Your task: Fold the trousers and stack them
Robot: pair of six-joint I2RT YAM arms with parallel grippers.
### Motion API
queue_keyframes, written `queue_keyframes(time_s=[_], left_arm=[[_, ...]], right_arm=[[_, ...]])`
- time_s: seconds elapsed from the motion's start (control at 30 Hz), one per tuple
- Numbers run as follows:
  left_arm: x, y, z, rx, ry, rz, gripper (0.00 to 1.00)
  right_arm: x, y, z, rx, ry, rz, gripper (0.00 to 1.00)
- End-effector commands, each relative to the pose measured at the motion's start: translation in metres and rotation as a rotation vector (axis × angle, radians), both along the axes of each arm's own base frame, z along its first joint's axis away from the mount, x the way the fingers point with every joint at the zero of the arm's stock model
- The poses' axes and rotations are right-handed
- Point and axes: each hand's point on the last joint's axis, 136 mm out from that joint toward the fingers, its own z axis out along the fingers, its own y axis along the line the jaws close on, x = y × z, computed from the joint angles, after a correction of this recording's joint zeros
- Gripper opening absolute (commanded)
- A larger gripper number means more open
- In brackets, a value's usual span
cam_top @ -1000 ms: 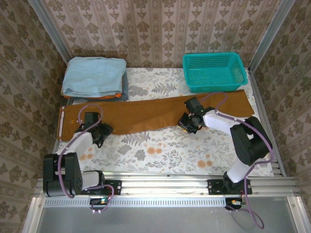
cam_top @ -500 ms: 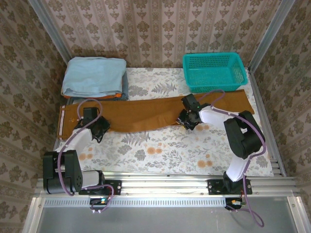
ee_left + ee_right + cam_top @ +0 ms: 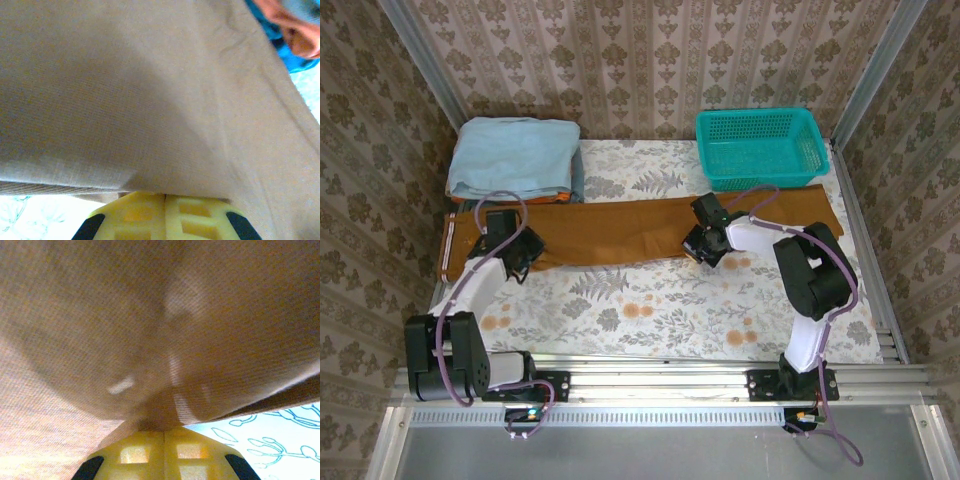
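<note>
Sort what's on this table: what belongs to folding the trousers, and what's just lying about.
For the job:
trousers
left gripper, shut on the trousers
right gripper, shut on the trousers

Lying about:
teal basket
light blue folded garment
orange cloth under that garment

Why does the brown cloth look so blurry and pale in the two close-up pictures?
Left wrist view: the trousers are very close to the camera, so the weave looks soft and washed-out, with a shadow across the middle. Right wrist view: blurry too, with bright glints above the yellow fingers. Top external view: the trousers look sharp and evenly lit.
</note>
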Motion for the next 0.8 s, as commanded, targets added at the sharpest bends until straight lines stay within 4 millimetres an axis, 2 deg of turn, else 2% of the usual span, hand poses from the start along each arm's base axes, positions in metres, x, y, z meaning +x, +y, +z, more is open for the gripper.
queue_keyframes(time_s=[0.0,0.2,0.33,0.47,0.63,0.77], left_arm=[[0.013,-0.001,0.033,-0.003,-0.084,-0.035,0.0],[0.023,0.006,0.039,-0.004,-0.092,-0.02,0.0],[0.027,0.004,0.035,-0.017,-0.08,-0.031,0.0],[0.021,0.004,0.034,-0.017,-0.076,-0.033,0.0],[0.014,0.006,0.031,-0.013,-0.065,-0.028,0.0],[0.007,0.006,0.031,-0.015,-0.056,-0.028,0.0]], right_arm=[[0.0,0.0,0.008,0.001,-0.027,0.018,0.0],[-0.01,-0.004,0.021,-0.004,-0.054,0.07,0.0],[-0.028,-0.012,0.015,-0.015,-0.029,0.103,0.0],[-0.043,-0.017,0.009,-0.015,-0.013,0.122,0.0],[-0.041,-0.009,0.017,0.021,-0.035,0.112,0.0],[-0.04,-0.015,0.021,0.005,-0.041,0.103,0.0]])
